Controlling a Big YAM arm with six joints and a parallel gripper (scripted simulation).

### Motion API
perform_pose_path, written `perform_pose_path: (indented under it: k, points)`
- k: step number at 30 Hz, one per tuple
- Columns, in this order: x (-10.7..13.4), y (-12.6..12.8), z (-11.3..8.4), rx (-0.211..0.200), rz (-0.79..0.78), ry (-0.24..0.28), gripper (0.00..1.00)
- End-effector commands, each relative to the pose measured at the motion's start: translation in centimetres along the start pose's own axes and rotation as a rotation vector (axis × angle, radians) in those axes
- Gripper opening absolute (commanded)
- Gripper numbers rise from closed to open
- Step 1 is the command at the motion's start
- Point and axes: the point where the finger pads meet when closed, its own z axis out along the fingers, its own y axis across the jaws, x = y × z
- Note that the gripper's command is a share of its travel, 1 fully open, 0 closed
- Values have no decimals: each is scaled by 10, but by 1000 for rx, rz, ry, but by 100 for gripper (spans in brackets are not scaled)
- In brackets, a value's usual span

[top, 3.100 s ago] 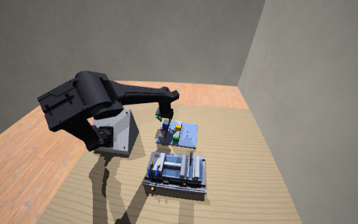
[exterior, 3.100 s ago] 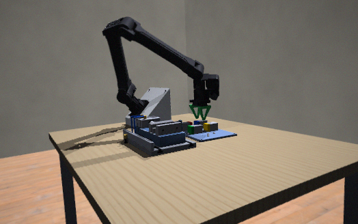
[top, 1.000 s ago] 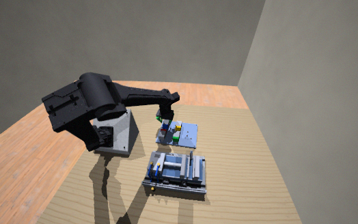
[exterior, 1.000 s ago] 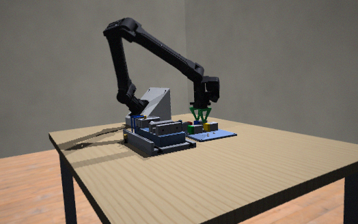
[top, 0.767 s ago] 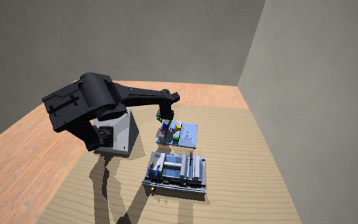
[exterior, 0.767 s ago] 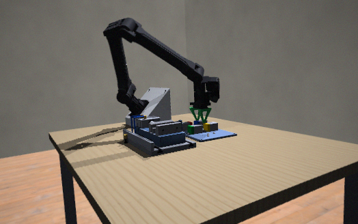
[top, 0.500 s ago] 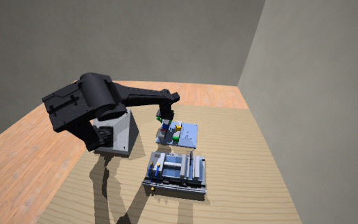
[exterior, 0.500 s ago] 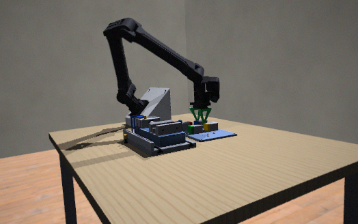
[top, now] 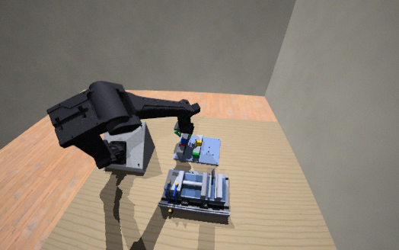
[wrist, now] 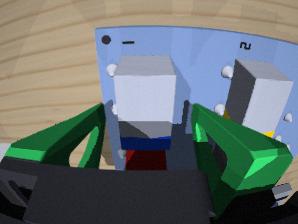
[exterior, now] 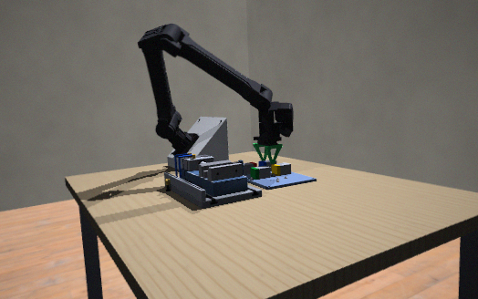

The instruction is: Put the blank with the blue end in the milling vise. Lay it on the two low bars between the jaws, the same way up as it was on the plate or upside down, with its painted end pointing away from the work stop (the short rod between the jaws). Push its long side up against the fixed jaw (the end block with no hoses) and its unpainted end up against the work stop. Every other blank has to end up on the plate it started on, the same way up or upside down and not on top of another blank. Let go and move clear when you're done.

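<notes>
Jaws astride the blue-ended blank, pick not yet made

From where I stand, the black arm (top: 156,108) (exterior: 219,68) rises left of the plate (top: 214,159) (exterior: 301,179) (wrist: 160,37) and reaches across to it. Nearer the overhead viewer than the plate, on the same worktop (top: 266,190) (exterior: 319,219) (wrist: 50,60), sits the vise (top: 198,209) (exterior: 228,187), its blue hoses (top: 175,192) (exterior: 177,166) at the left end and no blank in it that I can see.

At the plate's left side lies the blank with the blue end (top: 184,140) (exterior: 262,163) (wrist: 145,97). The jaws stand fairly wide, holding nothing, their green fingers (top: 177,133) (exterior: 274,159) either side of it with gaps. The red-ended blank (top: 180,150) (exterior: 252,164) (wrist: 145,160) lies end-on to it. Further right on the plate come the green-ended blank (top: 196,152) (exterior: 262,172) and the yellow-ended one (top: 199,141) (exterior: 281,169) (wrist: 270,95).

I'd call this lining up for the grasp. Next, I judge, the jaws must settle low enough, close squarely on the long sides and lift straight, without nudging the red-ended neighbour. The trip to the vise comes after.

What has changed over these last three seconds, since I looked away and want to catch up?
The claw has moved down around the blue-ended blank, without gripping it. The milling vise and the blanks look unmoved.
</notes>
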Motion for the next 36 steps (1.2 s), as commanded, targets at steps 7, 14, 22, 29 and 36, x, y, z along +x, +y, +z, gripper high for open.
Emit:
perform_pose_path:
  k: [7, 14, 22, 29, 36]
  points:
    - [2, 0, 11, -15, -4, 9, 64]
    - [2, 0, 11, -15, -4, 9, 64]
    - [1, -1, 10, -16, -2, 7, 0]
    - [1, -1, 10, -16, -2, 7, 0]
    - [1, -1, 10, -16, -2, 7, 0]
